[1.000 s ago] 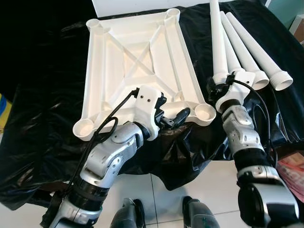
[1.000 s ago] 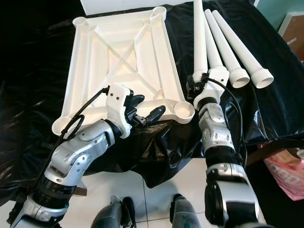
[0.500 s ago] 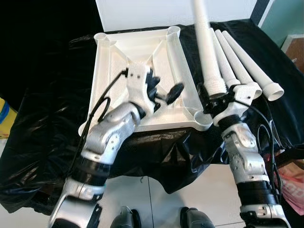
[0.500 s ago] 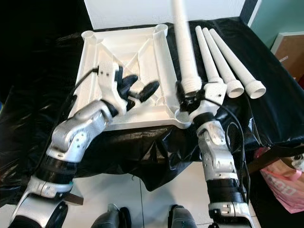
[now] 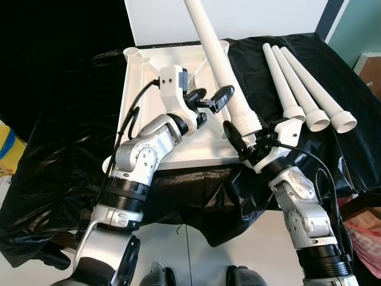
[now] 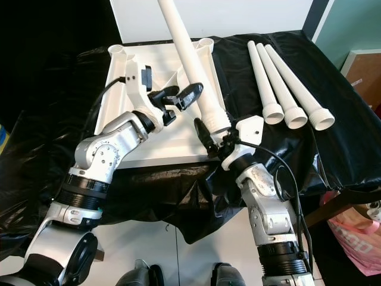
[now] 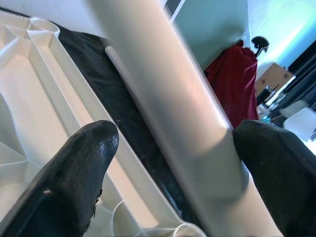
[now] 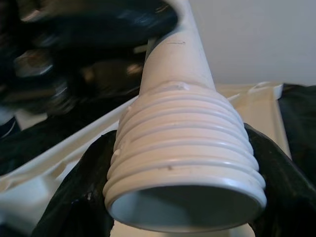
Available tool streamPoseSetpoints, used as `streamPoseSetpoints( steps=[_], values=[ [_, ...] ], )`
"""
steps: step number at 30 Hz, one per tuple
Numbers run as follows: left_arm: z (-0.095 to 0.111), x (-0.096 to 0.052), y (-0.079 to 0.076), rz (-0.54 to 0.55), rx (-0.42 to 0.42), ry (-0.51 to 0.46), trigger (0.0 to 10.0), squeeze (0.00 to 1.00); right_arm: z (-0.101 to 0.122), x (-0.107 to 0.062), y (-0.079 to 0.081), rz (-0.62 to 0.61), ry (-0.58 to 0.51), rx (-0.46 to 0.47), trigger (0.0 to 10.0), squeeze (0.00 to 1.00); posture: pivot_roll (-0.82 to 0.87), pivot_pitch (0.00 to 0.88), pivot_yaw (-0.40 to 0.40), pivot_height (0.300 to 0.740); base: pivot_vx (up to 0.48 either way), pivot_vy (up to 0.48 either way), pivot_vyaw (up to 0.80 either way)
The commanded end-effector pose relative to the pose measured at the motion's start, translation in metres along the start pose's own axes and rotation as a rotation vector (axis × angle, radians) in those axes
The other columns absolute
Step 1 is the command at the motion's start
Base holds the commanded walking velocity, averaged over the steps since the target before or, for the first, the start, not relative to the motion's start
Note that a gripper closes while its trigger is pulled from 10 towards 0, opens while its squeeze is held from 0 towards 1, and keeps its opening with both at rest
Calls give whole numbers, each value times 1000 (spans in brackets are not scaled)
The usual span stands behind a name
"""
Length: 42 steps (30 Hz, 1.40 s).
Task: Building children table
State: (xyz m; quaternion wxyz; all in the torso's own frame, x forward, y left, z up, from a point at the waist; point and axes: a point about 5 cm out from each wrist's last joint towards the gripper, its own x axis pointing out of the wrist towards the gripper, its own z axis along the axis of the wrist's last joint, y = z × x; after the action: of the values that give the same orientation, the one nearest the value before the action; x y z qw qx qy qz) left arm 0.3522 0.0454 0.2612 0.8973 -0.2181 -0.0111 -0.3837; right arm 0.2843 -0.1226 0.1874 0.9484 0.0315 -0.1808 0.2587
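Observation:
The white tabletop (image 5: 136,89) lies upside down on a black sheet, its leg sockets facing up. My right gripper (image 5: 250,136) is shut on the threaded end (image 8: 182,163) of one white leg (image 5: 217,56), which slants up and back over the tabletop. My left gripper (image 5: 212,98) is open, its black fingers (image 7: 74,173) standing either side of that leg's shaft (image 7: 168,98), above the tabletop's right side. Three more white legs (image 5: 303,83) lie side by side on the sheet to the right.
The black sheet (image 5: 53,179) drapes over the table's front edge down toward the white tiled floor (image 5: 178,250). A white board (image 5: 262,18) stands behind the table. A pink bag (image 5: 366,223) is at the lower right, a cardboard box (image 5: 372,65) at the far right.
The right gripper has tilted the leg further left over the tabletop. The left gripper has risen and now straddles the leg's shaft. The camera has shifted too.

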Motion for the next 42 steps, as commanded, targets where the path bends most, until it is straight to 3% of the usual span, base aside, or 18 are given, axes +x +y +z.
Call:
streamPoseSetpoints(
  steps=[1,10,16,17,20,21,42],
  values=[
    [6,1,-15,-350,-26,-1,10000,0,2,-2,12,64,-10,-21,10000,0,-166,103,48,740,0,0,0],
    [23,11,8,-230,-67,1,10000,0,-7,-12,20,81,25,-33,10000,0,-168,97,55,740,0,0,0],
    [47,10,37,-98,-123,-16,10000,0,-16,-26,24,86,70,-61,10000,0,-170,90,60,740,0,0,0],
    [50,9,39,-95,-124,-20,8235,0,-17,-26,24,88,71,-65,10000,0,-174,87,61,740,0,0,0],
    [51,9,40,-94,-124,-22,8235,0,-16,-26,24,89,71,-68,10000,0,-174,87,61,740,0,0,0],
    [51,9,42,-85,-128,-23,0,0,-16,-26,23,88,69,-71,10000,0,-173,84,60,740,0,0,0],
    [50,13,36,-159,-165,1,0,0,-12,-20,24,95,31,-101,10000,0,-171,75,53,740,0,0,0]
  ],
)
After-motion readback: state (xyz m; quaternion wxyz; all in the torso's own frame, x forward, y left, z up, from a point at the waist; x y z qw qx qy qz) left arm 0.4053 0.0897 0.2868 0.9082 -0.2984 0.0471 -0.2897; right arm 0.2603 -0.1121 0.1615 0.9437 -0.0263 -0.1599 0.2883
